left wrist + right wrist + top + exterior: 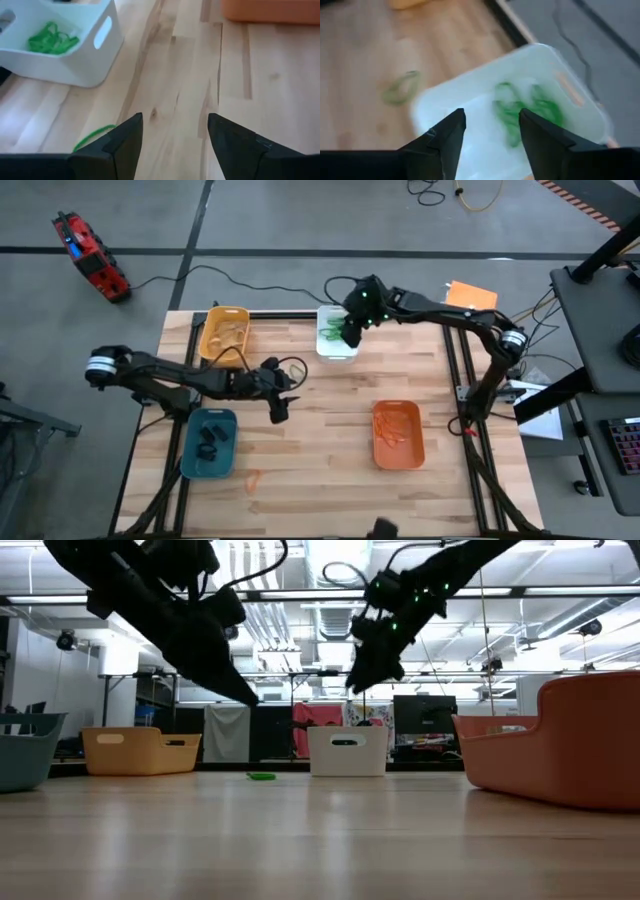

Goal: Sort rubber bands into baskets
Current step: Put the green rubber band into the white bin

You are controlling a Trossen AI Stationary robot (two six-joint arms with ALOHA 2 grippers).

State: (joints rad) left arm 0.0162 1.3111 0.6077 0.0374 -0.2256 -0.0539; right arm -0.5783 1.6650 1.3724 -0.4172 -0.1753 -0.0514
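The white basket (337, 335) sits at the far edge of the counter (330, 410) and serves as landmark. The right end effector (349, 332) hangs just over it, fingers apart with nothing between them in the right wrist view; green bands (520, 112) lie inside the basket below, blurred there so single loops cannot be counted. The left end effector (278, 412) is nearer the front and off toward the yellow basket's side of the white one, fingers (125, 142) spread wide and empty above bare wood. A loose green band (95, 136) lies on the counter just beside the white basket, partly hidden behind a left finger in the left wrist view.

The yellow basket (224, 332) stands beside the white one along the far edge, with pale bands inside that are hard to make out. The teal basket (209, 442) is well apart, at the front on the left arm's side, holding dark bands (212, 436). The orange basket (398, 434) is well apart toward the front on the right arm's side, with orange bands that barely stand out from it. A small orange band (252, 479) lies on the counter near the teal basket. In the low view the teal and orange baskets are cut off at the edges.
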